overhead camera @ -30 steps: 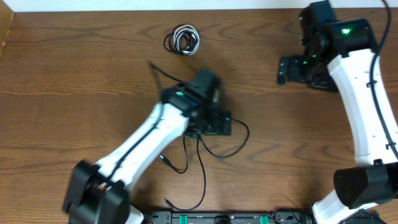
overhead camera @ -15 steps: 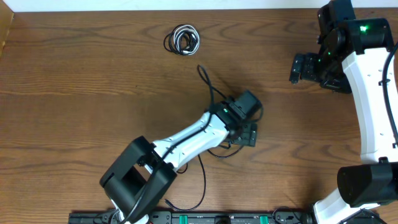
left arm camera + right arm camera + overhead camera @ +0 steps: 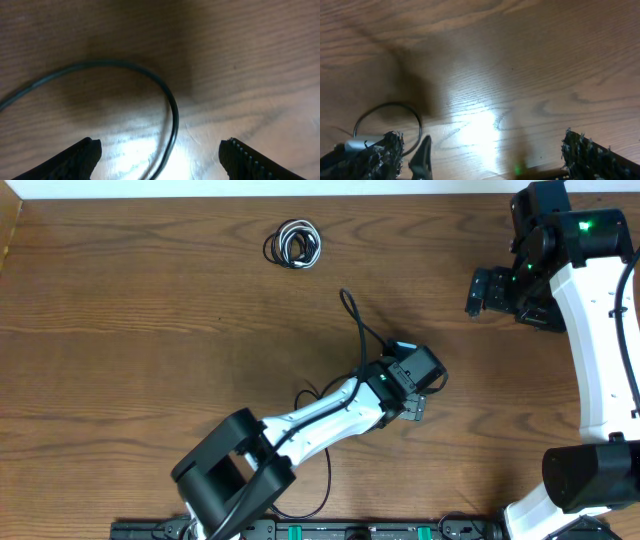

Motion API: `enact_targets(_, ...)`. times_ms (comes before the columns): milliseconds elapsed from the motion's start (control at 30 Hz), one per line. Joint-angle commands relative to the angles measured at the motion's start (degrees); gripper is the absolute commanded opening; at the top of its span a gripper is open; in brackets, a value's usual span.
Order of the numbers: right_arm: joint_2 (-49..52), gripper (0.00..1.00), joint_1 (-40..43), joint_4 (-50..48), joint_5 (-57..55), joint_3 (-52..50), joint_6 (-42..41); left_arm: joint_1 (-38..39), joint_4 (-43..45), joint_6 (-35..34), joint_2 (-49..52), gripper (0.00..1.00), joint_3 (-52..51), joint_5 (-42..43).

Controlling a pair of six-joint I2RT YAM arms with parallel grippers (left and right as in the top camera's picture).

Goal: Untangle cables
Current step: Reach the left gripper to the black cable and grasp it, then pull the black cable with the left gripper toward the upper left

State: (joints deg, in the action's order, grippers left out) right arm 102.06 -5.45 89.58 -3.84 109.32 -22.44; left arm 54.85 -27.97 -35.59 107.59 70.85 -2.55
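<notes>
left pincer (image 3: 160, 147) released, farther right than a second ago, over the thin black cable (image 3: 173, 115); right pincer (image 3: 482, 150) released too

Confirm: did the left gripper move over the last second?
Yes. Overhead, the left gripper moved right and slightly down-frame, away from the coiled cable bundle, which stayed put.

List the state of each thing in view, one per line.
left end effector: open, low over the black cable, not gripping it
right end effector: open, empty, over the bare table
black cable: loose, curving flat on the table
black-and-white bundle: coiled together, lying on the table, apart from both arms
</notes>
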Motion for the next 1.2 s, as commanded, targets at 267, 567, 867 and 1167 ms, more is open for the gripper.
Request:
enact_targets(267, 0.3, 0.99, 0.1, 0.2, 2.1, -0.3, -0.7, -0.1, 2.3, -2.9, 4.9, 0.57, 0.5, -1.1)
enact_targets(567, 0.3, 0.99, 0.1, 0.2, 2.1, -0.3, -0.7, -0.1, 2.1, -2.9, 5.3, 0.26, 0.5, -1.0)
enact_targets(867, 0.3, 0.99, 0.1, 0.2, 2.8, -0.3, -0.7, -0.1, 1.9, -2.9, 5.9, 0.27, 0.5, 0.6)
enact_targets(1167, 0.3, 0.99, 0.1, 0.2, 2.9, -0.3, -0.7, -0.2, -0.2, -1.4, 3.0, 0.07, 1.4, 0.6)
